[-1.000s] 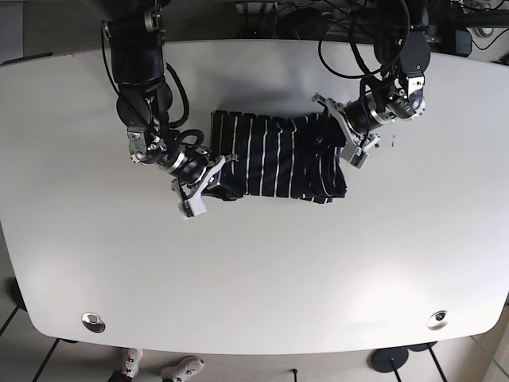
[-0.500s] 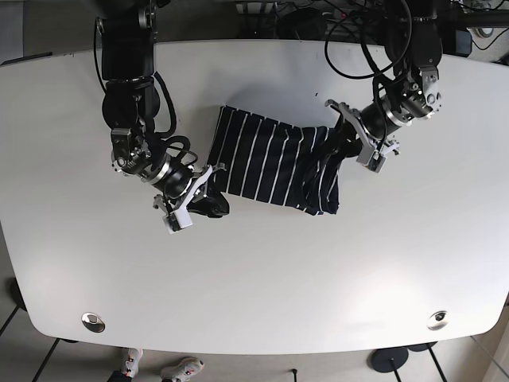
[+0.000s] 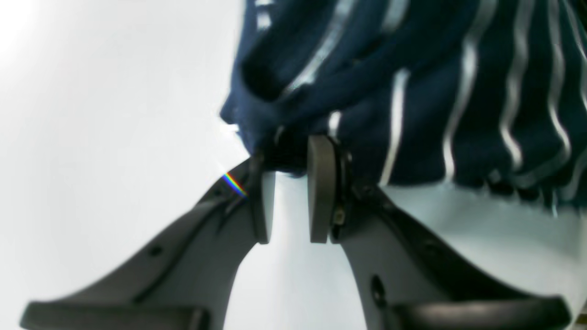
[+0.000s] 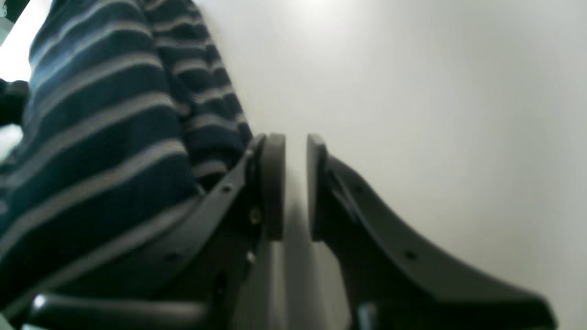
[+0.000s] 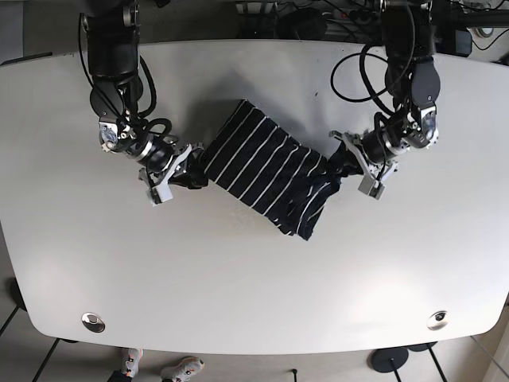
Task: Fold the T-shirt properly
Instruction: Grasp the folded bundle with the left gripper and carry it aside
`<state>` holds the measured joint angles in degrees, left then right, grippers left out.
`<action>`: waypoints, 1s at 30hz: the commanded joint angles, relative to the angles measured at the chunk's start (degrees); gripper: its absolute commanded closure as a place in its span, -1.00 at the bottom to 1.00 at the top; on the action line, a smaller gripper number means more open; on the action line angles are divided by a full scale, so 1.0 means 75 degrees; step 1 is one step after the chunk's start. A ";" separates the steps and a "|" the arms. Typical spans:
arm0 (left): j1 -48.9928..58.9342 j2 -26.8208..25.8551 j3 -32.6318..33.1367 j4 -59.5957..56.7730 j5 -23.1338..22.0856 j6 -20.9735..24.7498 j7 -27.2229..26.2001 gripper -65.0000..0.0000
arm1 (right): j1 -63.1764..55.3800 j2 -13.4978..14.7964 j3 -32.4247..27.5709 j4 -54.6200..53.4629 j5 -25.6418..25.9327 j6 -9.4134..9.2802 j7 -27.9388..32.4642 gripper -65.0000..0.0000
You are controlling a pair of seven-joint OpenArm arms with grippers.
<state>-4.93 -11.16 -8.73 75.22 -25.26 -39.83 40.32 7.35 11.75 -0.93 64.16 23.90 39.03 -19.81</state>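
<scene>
The left gripper pinches the navy white-striped T-shirt (image 5: 270, 171), stretched diagonally over the white table (image 5: 254, 278); the right gripper (image 5: 176, 177) is shut beside it. Uneven pulling could bunch it.

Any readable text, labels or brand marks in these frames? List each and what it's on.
None readable. The navy white-striped T-shirt shows only stripes, no print or tag in view. The white oval table is unmarked. No lettering shows on the left claw or right claw.
</scene>
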 commanded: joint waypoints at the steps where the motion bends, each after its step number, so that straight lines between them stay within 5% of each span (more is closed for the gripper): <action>1: -0.0779 -0.0042 0.0268 -0.0482 -0.0178 -0.0022 -0.0200 0.68 | -0.0213 0.0034 0.0024 0.0535 0.0148 0.0130 0.0174 0.75; 8: -0.2713 -0.0101 0.1533 -0.2616 -0.0178 -0.0022 -0.1408 0.68 | -0.1526 -0.0025 -0.0011 0.1965 0.0148 0.0130 0.0116 0.75; 17: -0.2560 -0.0358 0.1545 -0.0447 -0.0178 -0.0022 -0.0868 0.67 | -0.2006 -0.0213 -0.0386 0.2317 0.0136 0.0130 0.0116 0.75; 21: -0.1892 -0.0288 0.1721 0.0971 -0.0178 0.1660 -0.0810 0.63 | -0.2018 0.0045 -0.1253 0.2422 0.0136 0.0130 0.0116 0.75; 26: -0.1189 0.0052 0.2319 0.2003 -0.0178 0.3629 -0.0833 -0.14 | -0.1995 0.0080 -0.1242 0.2446 0.0195 0.0130 0.0116 0.75; 30: -0.0814 0.0462 0.2518 0.2354 0.0009 0.4766 -0.0845 -0.30 | -0.2006 0.0045 -0.0574 0.2446 0.0195 0.0130 0.0116 0.76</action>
<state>-9.65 -8.16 10.26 91.20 -23.94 -3.27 35.44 -8.34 11.51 -5.08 81.30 24.21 39.55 -20.27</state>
